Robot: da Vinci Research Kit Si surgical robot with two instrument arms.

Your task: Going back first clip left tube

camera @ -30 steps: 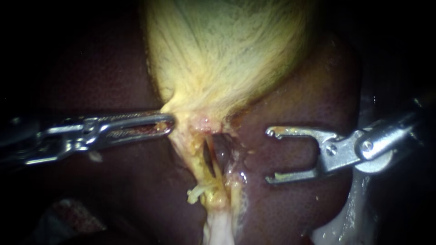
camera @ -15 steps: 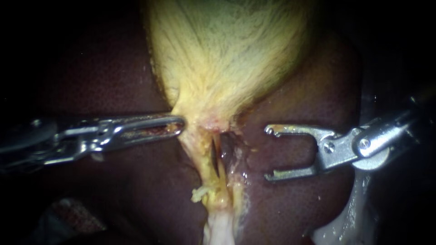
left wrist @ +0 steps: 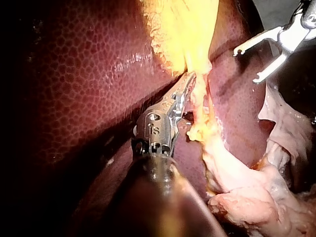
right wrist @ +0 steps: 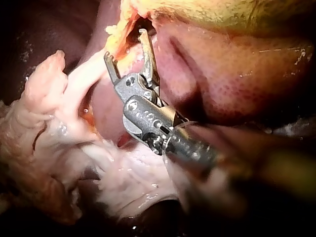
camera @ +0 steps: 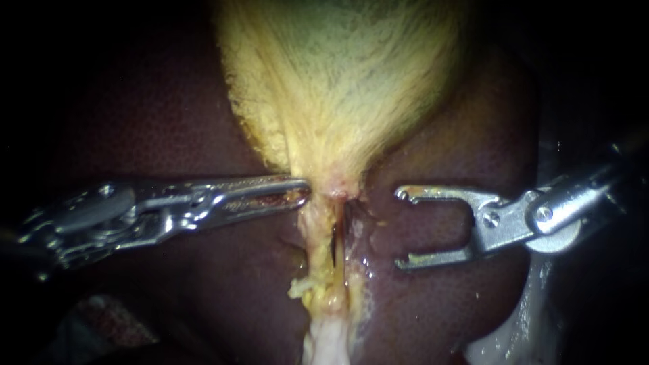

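Note:
The yellow gallbladder [camera: 338, 81] narrows to a neck between two lobes of dark liver [camera: 155, 122]. My left instrument [camera: 302, 190] comes in flat from the left, and its jaws are shut on the neck's left edge; the left wrist view shows its jaws [left wrist: 187, 84] at the same yellow tissue. Below the neck run two yellowish strands with a dark slit [camera: 334, 236] between them; the left tube [camera: 318, 233] is the strand nearer my left instrument. No clip shows on it. My right instrument [camera: 400, 230] hovers open to the right of the strands, touching neither, and is also seen open from its own wrist [right wrist: 123, 44].
Pale pink loose tissue [camera: 328, 338] hangs below the strands and spreads wide in the wrist views [right wrist: 54, 128]. Liver flanks the strands on both sides. My right instrument [left wrist: 247, 65] shows open beyond the left one's jaws.
My left instrument has moved to the right, carrying the gallbladder's neck with it. The slit between the strands has narrowed. My right instrument has stayed almost still, jaws open.

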